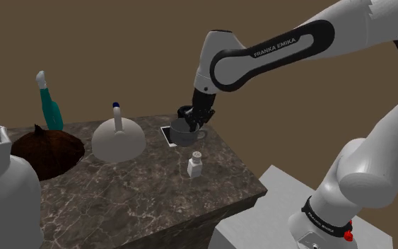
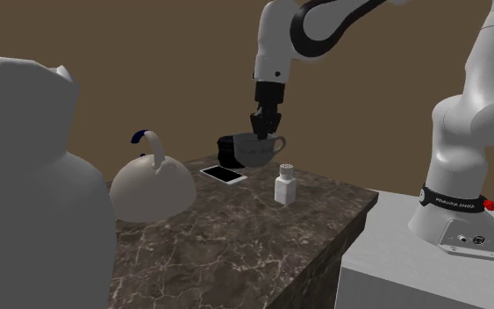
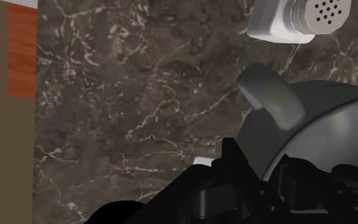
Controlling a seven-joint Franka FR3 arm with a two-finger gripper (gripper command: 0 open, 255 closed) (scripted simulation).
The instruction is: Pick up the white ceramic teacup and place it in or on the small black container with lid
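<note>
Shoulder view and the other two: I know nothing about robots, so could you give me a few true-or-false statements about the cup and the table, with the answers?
1. The black gripper is shut on the rim of the grey teacup. True.
2. The teacup sits inside the small black container. False: it is in the gripper, beside the container.
3. The small white shaker lies on its side. False: it stands upright on the dark veined tabletop.
4. In the shoulder view, a teal bottle stands behind the dark brown mound. True.
</note>
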